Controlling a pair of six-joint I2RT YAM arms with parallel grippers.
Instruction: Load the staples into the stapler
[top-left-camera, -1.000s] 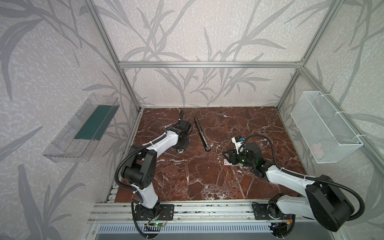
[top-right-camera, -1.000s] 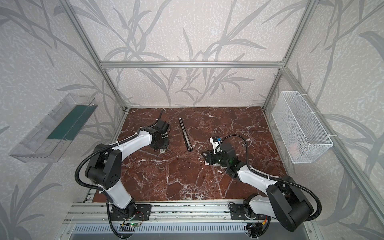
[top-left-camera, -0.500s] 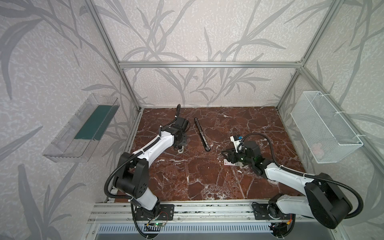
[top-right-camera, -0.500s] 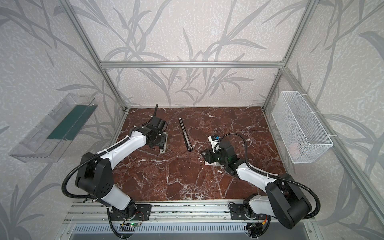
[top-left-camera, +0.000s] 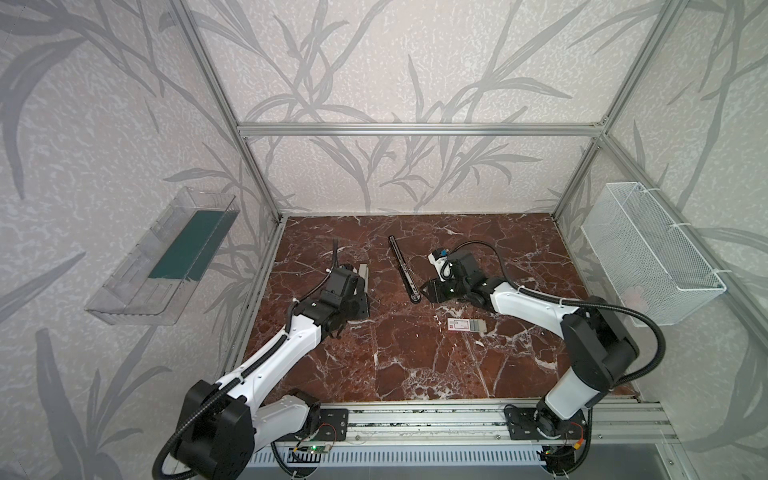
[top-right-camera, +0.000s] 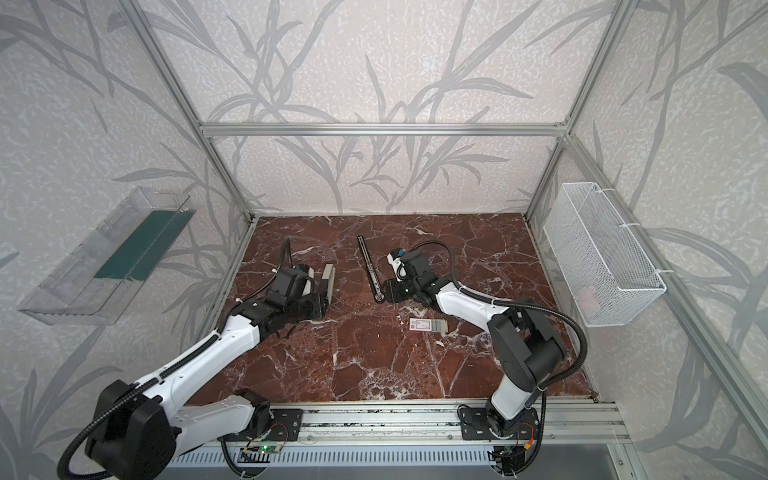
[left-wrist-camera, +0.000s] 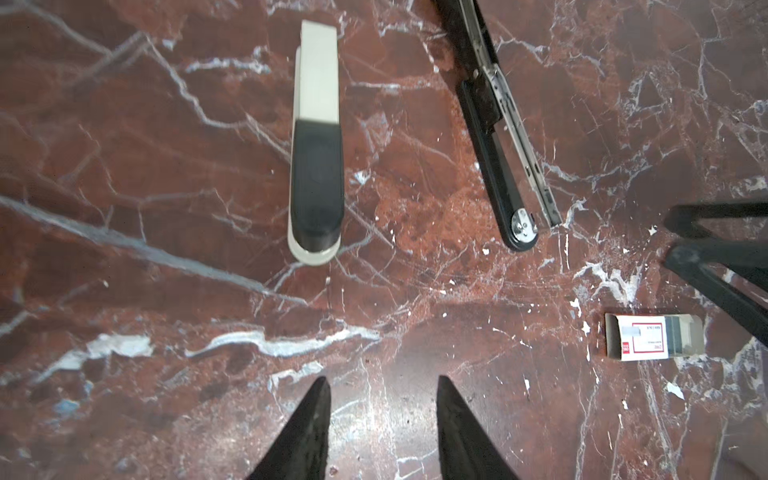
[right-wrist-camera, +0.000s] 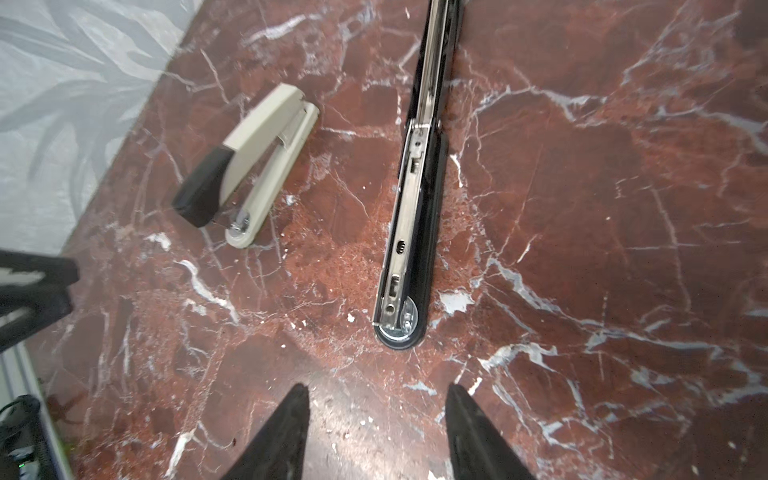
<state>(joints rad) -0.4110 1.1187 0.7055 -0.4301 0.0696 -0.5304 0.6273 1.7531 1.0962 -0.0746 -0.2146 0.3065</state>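
A long black stapler (top-left-camera: 403, 268) (right-wrist-camera: 411, 232) lies opened flat near the middle, its metal channel facing up. A beige-and-black stapler (top-left-camera: 363, 274) (left-wrist-camera: 316, 145) lies closed to its left. The small white box with red print (top-left-camera: 465, 325) (left-wrist-camera: 640, 341) rests on the floor nearer the front. The staples (left-wrist-camera: 681, 336) show as a grey band at its open end. My left gripper (left-wrist-camera: 383, 380) (top-left-camera: 357, 305) hovers open and empty just short of the beige stapler's black end. My right gripper (right-wrist-camera: 377, 386) (top-left-camera: 430, 291) is open and empty, close to the black stapler's anvil end.
The floor is red marble (top-left-camera: 415, 365). A clear plastic tray (top-left-camera: 166, 257) hangs on the left wall and a white wire basket (top-left-camera: 648, 253) on the right wall. An aluminium rail (top-left-camera: 415, 419) runs along the front edge, carrying both arm bases.
My left gripper drew back from the beige stapler and opened. My right gripper opened wider and moved off the box toward the black stapler, leaving the box uncovered.
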